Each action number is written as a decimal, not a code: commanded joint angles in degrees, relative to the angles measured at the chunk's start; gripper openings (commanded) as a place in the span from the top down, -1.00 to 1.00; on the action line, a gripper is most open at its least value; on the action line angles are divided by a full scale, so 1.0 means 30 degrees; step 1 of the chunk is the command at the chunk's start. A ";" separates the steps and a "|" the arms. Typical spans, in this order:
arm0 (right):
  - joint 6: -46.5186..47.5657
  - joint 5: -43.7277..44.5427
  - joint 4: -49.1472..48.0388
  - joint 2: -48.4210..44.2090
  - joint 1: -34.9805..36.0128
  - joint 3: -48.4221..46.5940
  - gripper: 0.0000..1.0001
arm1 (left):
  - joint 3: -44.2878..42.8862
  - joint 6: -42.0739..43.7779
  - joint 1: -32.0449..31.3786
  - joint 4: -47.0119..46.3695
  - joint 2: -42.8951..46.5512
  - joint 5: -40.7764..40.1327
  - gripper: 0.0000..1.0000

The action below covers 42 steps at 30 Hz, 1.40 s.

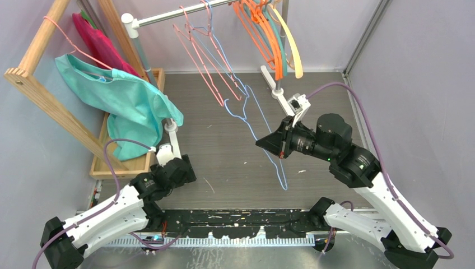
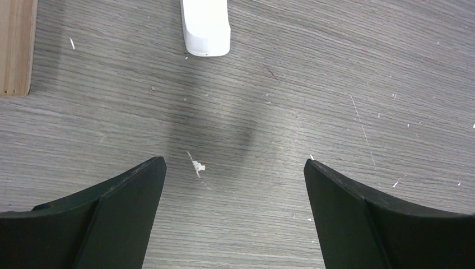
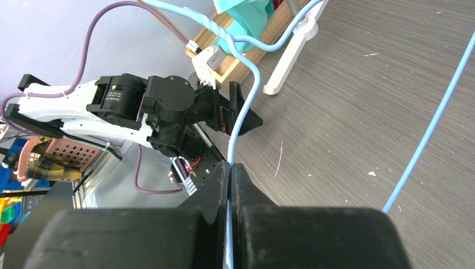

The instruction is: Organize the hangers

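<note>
Right jaws pinch the light-blue wire hanger (image 3: pixel 220 33) over the middle of the surface (image 1: pixel 224 162). Left jaws stand spread above its near-left part. The other hangers (image 1: pixel 266 33) hang on the silver rail (image 1: pixel 162 18) along the far edge.

Arms (image 1: pixel 112 213) two; cream hanger (image 1: pixel 294 53) one; teal shirt (image 1: pixel 123 95) one; rail (image 1: pixel 168 15) one.

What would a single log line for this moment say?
right end effector: shut on light-blue wire hanger | left end effector: open, empty | other bare hangers: on silver rail
</note>
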<state>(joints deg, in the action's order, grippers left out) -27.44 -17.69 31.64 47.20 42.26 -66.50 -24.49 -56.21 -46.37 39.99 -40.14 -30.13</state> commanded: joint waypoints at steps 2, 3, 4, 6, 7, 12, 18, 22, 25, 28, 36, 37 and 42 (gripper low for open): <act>-0.0096 0.1200 0.1155 -0.1287 -0.0054 -0.1673 0.98 | -0.0186 -0.0178 0.0097 -0.0001 0.0091 -0.0211 -0.96; -0.0109 0.1337 0.1357 -0.1425 -0.0054 -0.1702 0.98 | -0.0270 -0.0131 0.0089 -0.0036 0.0026 -0.0258 -0.96; -0.0132 0.1504 0.1463 -0.1585 -0.0076 -0.1669 0.98 | -0.0347 -0.0046 0.0103 -0.0060 -0.0089 -0.0331 -0.96; -0.0183 0.1655 0.1453 -0.1842 -0.0056 -0.1563 0.98 | -0.0545 0.0083 0.0095 -0.0092 -0.0450 -0.0435 -0.96; -0.0178 0.1698 0.1413 -0.1894 -0.0054 -0.1538 0.98 | -0.0637 0.0136 0.0089 -0.0088 -0.0646 -0.0469 -0.96; 0.0017 0.1872 0.0582 -0.1468 -0.0054 -0.1948 0.98 | -0.1188 0.0406 0.0096 -0.0082 -0.1413 -0.0402 -0.96; 0.0230 0.1640 -0.1083 0.0411 -0.0055 -0.3262 0.98 | -0.1583 0.0667 0.0091 -0.0088 -0.1620 -0.0590 -0.96; 0.0168 0.1760 -0.2423 0.1833 -0.0054 -0.4095 0.98 | -0.1865 0.0927 0.0099 -0.0038 -0.1756 -0.0533 -0.96; 0.0235 0.2487 -0.3737 0.2530 -0.0054 -0.4474 0.98 | -0.1958 0.1053 0.0098 0.0053 -0.1770 -0.0587 -0.96; 0.0505 0.3022 -0.4844 0.3499 -0.0217 -0.5218 0.98 | -0.1956 0.1099 0.0104 0.0038 -0.1722 -0.0648 -0.96; -0.1091 0.1087 -0.8865 0.6889 -0.2585 -0.6700 0.98 | -0.2063 0.1186 0.0078 0.0153 -0.1565 -0.0755 -0.96; -0.1735 0.0224 -0.9600 0.7386 -0.3153 -0.6762 0.98 | -0.2102 0.1193 0.0087 0.0205 -0.1547 -0.0773 -0.96; -0.5290 -0.3068 -1.3473 1.0188 -0.5408 -0.7493 0.98 | -0.2161 0.1245 0.0088 0.0242 -0.1516 -0.0897 -0.96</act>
<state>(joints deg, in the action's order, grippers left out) -34.24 -18.17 5.08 72.86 29.58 -85.01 -28.21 -53.10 -46.37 40.64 -45.41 -30.65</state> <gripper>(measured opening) 0.046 0.980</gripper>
